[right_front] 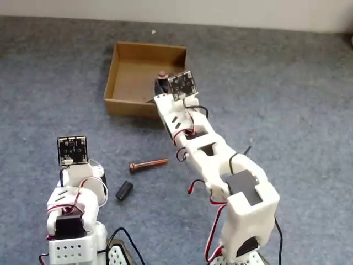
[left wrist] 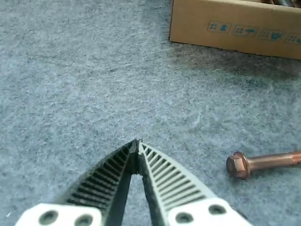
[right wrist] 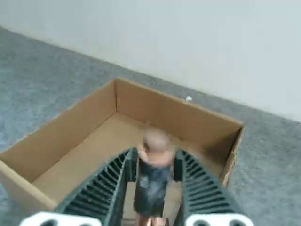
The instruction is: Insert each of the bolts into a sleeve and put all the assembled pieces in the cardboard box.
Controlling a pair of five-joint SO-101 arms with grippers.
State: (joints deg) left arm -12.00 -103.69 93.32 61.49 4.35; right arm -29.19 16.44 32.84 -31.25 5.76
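Releasing assembly (right wrist: 151, 183) above box (right wrist: 70, 132), right gripper (right wrist: 156, 153) opening. Risk: bolt slipping from sleeve on release, bouncing out; left gripper (left wrist: 138, 145) closed, empty, near loose bolt (left wrist: 263, 162); spare sleeve (right_front: 124, 190) on carpet (right_front: 287, 99).

I'm working in a plain indoor room, office or home I cannot tell: grey short-pile carpet (right_front: 287, 83) covers the whole work surface and meets a bare pale wall (right wrist: 211, 37) behind the cardboard box (right_front: 129, 106).

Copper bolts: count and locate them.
2. One copper hex-head bolt lies on grey carpet; one, in a black sleeve, is being released by the right tool over the cardboard box. Others may hide.
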